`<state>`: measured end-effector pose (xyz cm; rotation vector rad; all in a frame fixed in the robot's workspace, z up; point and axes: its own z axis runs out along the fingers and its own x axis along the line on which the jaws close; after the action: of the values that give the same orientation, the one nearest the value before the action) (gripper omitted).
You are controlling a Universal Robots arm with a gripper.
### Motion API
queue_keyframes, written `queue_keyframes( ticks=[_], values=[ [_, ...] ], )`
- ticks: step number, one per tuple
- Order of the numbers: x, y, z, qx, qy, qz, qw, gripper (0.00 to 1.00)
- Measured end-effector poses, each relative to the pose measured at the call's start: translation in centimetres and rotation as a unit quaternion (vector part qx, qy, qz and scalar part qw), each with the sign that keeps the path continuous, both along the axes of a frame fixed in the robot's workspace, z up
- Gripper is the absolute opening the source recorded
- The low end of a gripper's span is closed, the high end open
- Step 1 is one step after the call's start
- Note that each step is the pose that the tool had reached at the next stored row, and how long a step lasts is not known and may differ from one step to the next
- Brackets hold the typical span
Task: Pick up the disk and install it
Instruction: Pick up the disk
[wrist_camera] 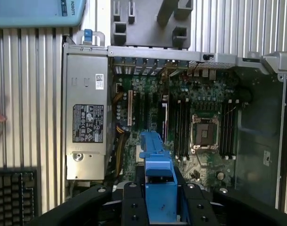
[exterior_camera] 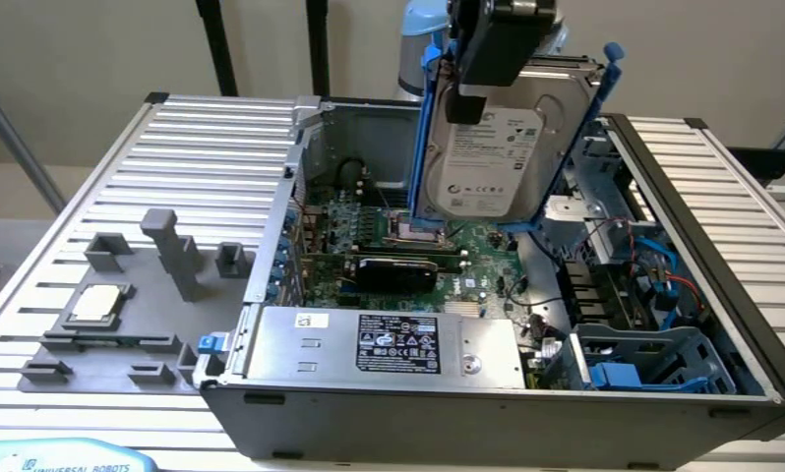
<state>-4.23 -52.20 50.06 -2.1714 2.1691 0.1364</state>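
Above the open PC case (exterior_camera: 498,423) in ext. view, gripper (exterior_camera: 471,98) held the disk (exterior_camera: 491,162) upright, clear of the mobo (exterior_camera: 478,251) below. Wrist view: jaws clamped on the disk's blue frame (wrist_camera: 158,181), w/ PSU (wrist_camera: 87,94) beside the mobo.

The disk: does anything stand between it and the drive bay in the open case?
Nothing visible does. The disk hangs in the gripper above the open case; the drive bay at the exterior view's lower right looks uncovered.
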Motion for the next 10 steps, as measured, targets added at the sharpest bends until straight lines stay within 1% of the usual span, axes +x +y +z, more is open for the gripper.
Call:
queue_keyframes(
  ticks=[10],
  values=[
    [4.0, -2.15, -0.26, 0.0000, 0.0000, 0.000, 1.0000, 0.33]
  ],
)
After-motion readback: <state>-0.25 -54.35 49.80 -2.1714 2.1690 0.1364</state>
